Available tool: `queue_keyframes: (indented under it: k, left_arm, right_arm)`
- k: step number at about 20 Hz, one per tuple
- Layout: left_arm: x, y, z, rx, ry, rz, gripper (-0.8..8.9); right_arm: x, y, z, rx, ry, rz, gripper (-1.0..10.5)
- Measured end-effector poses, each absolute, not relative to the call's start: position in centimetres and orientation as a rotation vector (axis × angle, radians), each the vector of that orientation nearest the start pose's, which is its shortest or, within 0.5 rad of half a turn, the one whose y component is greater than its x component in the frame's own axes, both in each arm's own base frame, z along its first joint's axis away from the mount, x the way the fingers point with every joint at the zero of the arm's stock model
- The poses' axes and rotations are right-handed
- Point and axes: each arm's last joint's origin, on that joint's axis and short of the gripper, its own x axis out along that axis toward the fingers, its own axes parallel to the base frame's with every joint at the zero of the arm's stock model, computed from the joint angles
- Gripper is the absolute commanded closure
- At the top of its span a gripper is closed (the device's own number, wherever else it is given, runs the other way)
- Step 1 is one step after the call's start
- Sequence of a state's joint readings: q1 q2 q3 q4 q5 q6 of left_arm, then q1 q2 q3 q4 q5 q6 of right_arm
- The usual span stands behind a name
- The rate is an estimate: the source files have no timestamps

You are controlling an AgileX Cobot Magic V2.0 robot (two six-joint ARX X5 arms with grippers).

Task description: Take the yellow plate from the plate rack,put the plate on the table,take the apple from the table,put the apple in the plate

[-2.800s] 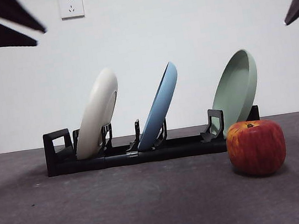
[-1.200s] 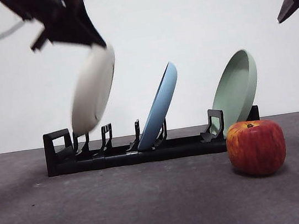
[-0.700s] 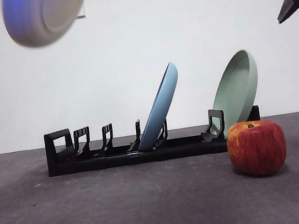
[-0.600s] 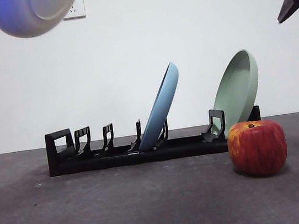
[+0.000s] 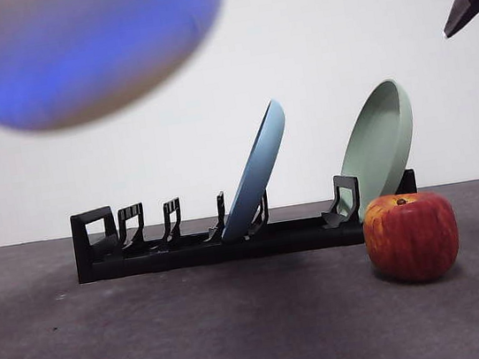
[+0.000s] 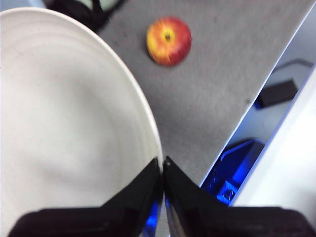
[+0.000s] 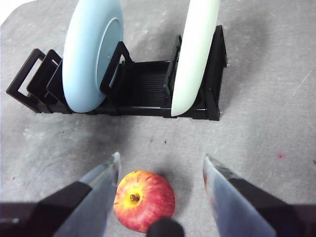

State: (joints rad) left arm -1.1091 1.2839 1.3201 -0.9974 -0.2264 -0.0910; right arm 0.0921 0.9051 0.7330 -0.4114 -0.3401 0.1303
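My left gripper (image 6: pixel 162 170) is shut on the rim of the yellow plate (image 6: pixel 74 123), a cream round plate. In the front view the plate (image 5: pixel 92 53) hangs high at the upper left, blurred, its underside tinted blue. It is clear of the black plate rack (image 5: pixel 221 240), whose left slots stand empty. The red apple (image 5: pixel 411 236) sits on the table (image 5: pixel 200 346) in front of the rack's right end. It also shows in the left wrist view (image 6: pixel 169 40). My right gripper (image 7: pixel 160 173) is open, high above the apple (image 7: pixel 144 200).
A light blue plate (image 5: pixel 256 173) leans in the rack's middle and a pale green plate (image 5: pixel 381 142) at its right end. Both show in the right wrist view, blue (image 7: pixel 91 54) and green (image 7: pixel 195 54). The table's edge (image 6: pixel 247 106) runs near the left gripper.
The yellow plate was lifted out of the rack's left slot, carried up and left, and now looms larger and flatter near the camera. The right arm and apple have not moved.
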Motion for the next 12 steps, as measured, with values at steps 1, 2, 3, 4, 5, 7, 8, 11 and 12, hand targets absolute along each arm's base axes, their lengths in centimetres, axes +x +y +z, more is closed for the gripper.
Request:
queue_keyframes:
  k: [1, 2, 3, 4, 5, 7, 8, 11, 12]
  left_arm:
    - [11.7, -22.6, 33.2, 0.545, 0.829, -0.773, 8.22]
    - [12.0, -23.6, 31.9, 0.562, 0.846, -0.772, 8.22]
    - [12.3, -24.4, 30.7, 0.582, 0.867, -0.770, 8.22]
    - [12.7, -25.3, 29.2, 0.609, 0.897, -0.762, 8.22]
    - [13.1, -26.1, 27.8, 0.631, 0.924, -0.754, 8.22]
    - [13.8, -27.4, 25.0, 0.688, 0.970, -0.719, 8.22]
    - [14.1, -28.0, 23.6, 0.722, 0.989, -0.692, 8.22]
    - [15.0, -29.7, 19.9, 0.777, 1.029, -0.659, 8.22]
    - [15.2, -30.2, 19.0, 0.784, 1.035, -0.656, 8.22]
  right_arm:
    - [18.6, 2.7, 27.6, 0.198, 0.610, 0.381, 6.6]
    - [18.6, 2.7, 27.6, 0.198, 0.610, 0.381, 6.6]
    - [18.6, 2.7, 27.6, 0.198, 0.610, 0.381, 6.6]
    - [18.6, 2.7, 27.6, 0.198, 0.611, 0.381, 6.6]
    - [18.6, 2.7, 27.6, 0.198, 0.611, 0.382, 6.6]
    - [18.6, 2.7, 27.6, 0.198, 0.611, 0.381, 6.6]
    - [18.6, 2.7, 27.6, 0.198, 0.611, 0.381, 6.6]
    - [18.6, 2.7, 27.6, 0.198, 0.611, 0.381, 6.6]
    - [18.6, 2.7, 27.6, 0.198, 0.611, 0.382, 6.6]
